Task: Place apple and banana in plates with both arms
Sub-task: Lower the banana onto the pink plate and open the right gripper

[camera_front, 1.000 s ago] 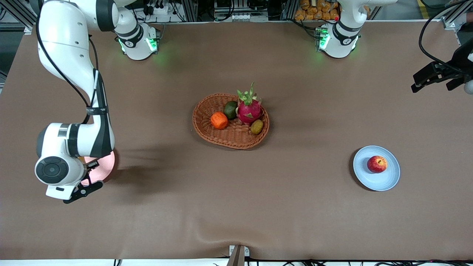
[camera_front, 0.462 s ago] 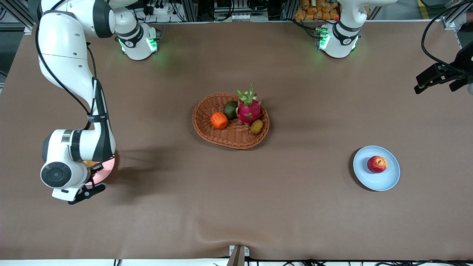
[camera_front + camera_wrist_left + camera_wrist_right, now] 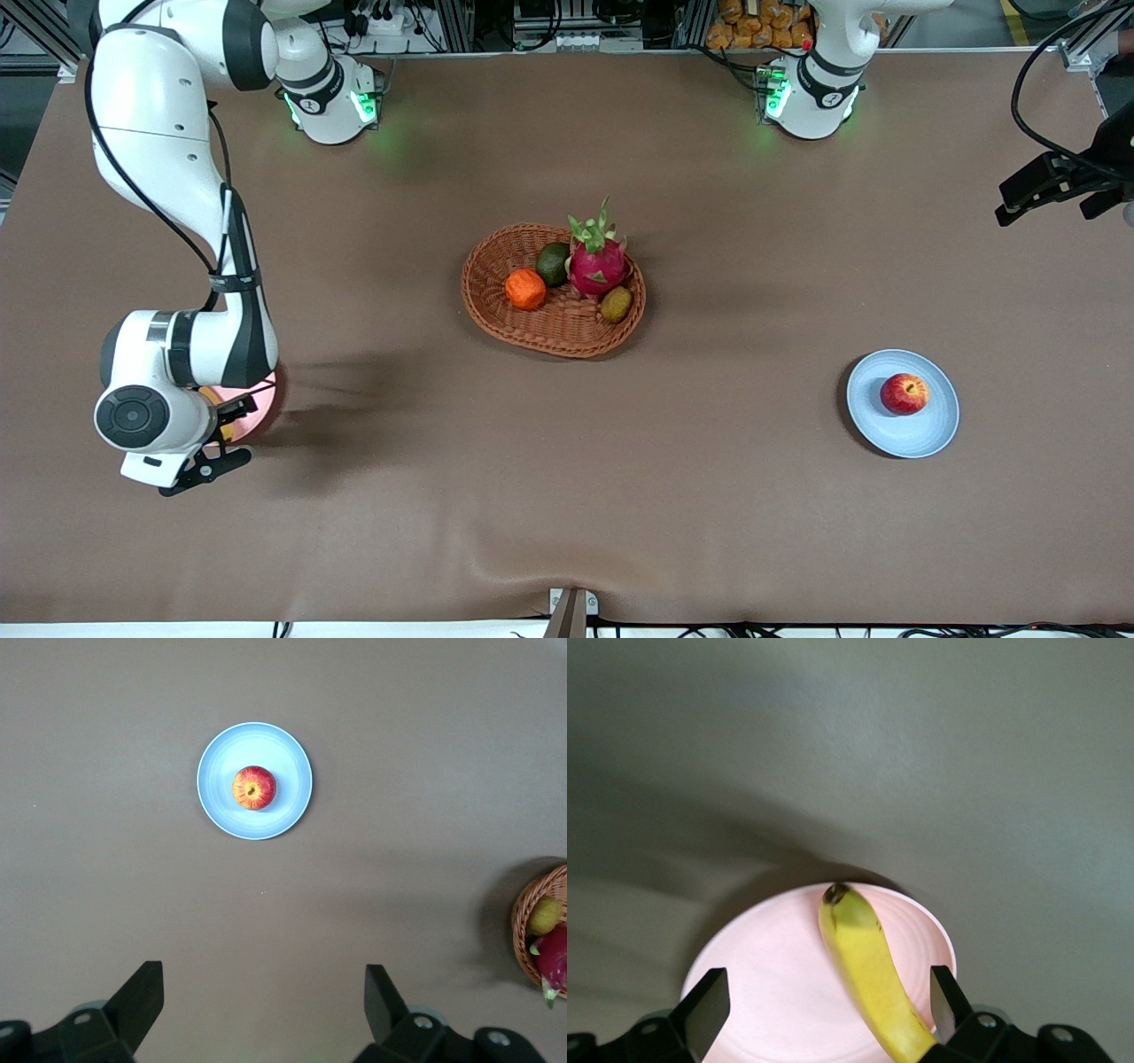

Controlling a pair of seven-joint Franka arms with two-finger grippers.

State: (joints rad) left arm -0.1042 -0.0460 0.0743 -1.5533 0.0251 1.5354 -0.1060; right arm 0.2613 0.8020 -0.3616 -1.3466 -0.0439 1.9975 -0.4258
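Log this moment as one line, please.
right tool: open over pink plate | banana: on it | apple: on blue plate | left tool: open, waiting

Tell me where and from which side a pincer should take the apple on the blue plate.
Grip the apple across its round middle, coming straight down from above. It sits stem dimple up, alone on the shallow blue plate, so its sides look free, and the low rim should not hinder the fingers.

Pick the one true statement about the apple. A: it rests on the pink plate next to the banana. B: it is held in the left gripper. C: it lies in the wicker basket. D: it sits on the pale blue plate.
D: the apple sits on the blue plate, apart from the basket; the left gripper is open and empty above it.
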